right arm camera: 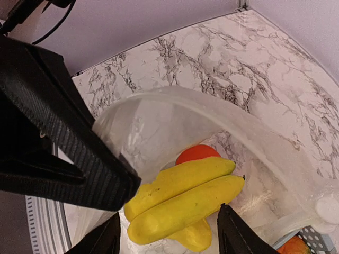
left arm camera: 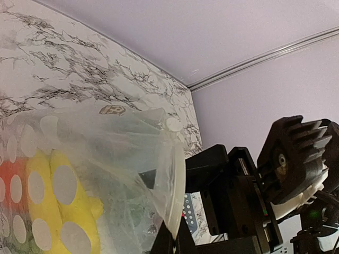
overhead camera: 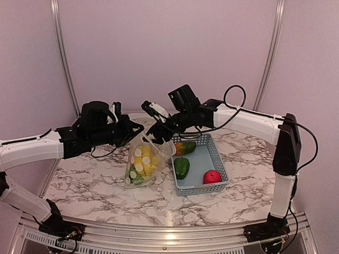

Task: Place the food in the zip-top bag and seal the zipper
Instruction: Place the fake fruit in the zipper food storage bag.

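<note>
1. Left gripper [overhead camera: 136,130]: jaws closed on the upper edge of the bag [overhead camera: 140,164]. In the left wrist view the plastic gathers to a pinch between the tips [left arm camera: 172,241]. The bag hangs from this grip, and its dotted lower part rests on the table [overhead camera: 95,185].

2. Right gripper [overhead camera: 151,136]: positioned directly over the bag mouth, at 3 o'clock from the left gripper. In its own wrist view the jaws are spread wide and hold nothing; one finger [right arm camera: 100,241] shows at each side of the frame.

3. Zipper strip [right arm camera: 249,127]: runs along the mouth edge. The mouth is open and unsealed.

4. Bag contents: the banana [right arm camera: 185,198] lies across the middle, with the orange [right arm camera: 197,153] touching it at 12 o'clock. A green piece [overhead camera: 136,178] shows low in the bag.

5. Basket [overhead camera: 220,159]: stands just beside the bag, at 3 o'clock. It holds the pepper [overhead camera: 181,166] at 9 o'clock, the apple [overhead camera: 212,176] at 5 o'clock and an orange-and-green piece [overhead camera: 184,147] at 11 o'clock.
</note>
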`<control>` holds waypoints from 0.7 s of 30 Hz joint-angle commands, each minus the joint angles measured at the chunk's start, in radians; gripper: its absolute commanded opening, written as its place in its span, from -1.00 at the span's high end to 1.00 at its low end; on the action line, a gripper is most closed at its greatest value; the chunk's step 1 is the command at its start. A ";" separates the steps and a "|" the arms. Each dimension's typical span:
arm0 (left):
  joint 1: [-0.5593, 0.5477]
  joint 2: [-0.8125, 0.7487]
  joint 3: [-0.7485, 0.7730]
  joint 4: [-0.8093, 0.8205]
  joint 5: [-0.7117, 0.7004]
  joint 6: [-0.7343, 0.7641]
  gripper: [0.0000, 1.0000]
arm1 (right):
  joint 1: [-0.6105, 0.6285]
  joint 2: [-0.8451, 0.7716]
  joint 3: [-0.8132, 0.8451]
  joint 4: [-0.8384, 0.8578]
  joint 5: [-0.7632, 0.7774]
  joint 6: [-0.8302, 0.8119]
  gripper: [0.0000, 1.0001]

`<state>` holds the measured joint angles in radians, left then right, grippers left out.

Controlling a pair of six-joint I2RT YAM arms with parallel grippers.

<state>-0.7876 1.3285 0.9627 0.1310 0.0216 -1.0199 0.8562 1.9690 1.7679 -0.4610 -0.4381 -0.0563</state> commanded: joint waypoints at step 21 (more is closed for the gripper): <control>0.000 -0.035 0.080 -0.181 -0.059 0.155 1.00 | -0.260 -0.405 -0.295 -0.289 -0.031 -0.383 -0.17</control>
<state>-0.7883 1.3109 0.9997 0.0227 -0.0208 -0.9108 0.6186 1.5837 1.5238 -0.6708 -0.5468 -0.3618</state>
